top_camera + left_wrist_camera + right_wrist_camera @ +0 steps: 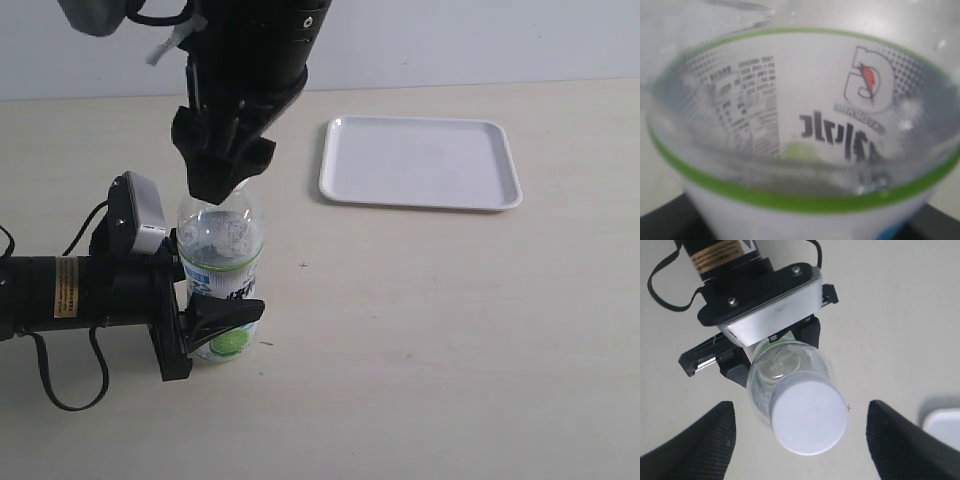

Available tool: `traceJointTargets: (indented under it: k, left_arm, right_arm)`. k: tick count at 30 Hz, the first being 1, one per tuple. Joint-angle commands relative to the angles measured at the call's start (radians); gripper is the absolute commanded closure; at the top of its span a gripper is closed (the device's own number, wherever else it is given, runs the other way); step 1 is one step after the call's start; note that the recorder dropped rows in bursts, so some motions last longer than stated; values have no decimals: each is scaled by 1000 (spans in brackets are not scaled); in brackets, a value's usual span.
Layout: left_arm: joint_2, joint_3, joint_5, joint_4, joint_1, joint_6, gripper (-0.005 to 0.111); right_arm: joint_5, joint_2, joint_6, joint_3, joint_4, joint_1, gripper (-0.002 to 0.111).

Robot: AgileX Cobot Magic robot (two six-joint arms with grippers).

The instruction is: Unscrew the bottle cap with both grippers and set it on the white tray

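The clear bottle [222, 262] stands upright on the table, its green-edged label filling the left wrist view [805, 125]. My left gripper [222, 322] is shut on the bottle's lower label; its dark fingers [665, 222] show only at the frame corners. My right gripper [215, 185] hangs straight over the bottle's top and hides the cap in the exterior view. In the right wrist view the white bottle cap [809, 416] sits on the neck, with the right gripper [802, 440] open around it. Its two fingers [697, 442] stand clear of the cap on either side.
The white tray [420, 162] lies flat at the back right of the beige table, with nothing on it; one corner shows in the right wrist view [944, 424]. The left arm's black cable [60, 385] loops over the table near the front left.
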Motion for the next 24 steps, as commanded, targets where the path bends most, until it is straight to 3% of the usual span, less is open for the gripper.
traceJointTargets:
  k: [1,10,24]
  left_arm:
    - [-7,0,-22,-13,-8,4,107]
    - [-7,0,-22,-13,-8,4,107]
    - [-7,0,-22,-13,-8,4,107]
  right_arm:
    - [-11,-9,184,1,0,2,38]
    - [-45,-9,457,1,-33,2,38]
    - [-54,-5,502,10,-25,2,43]
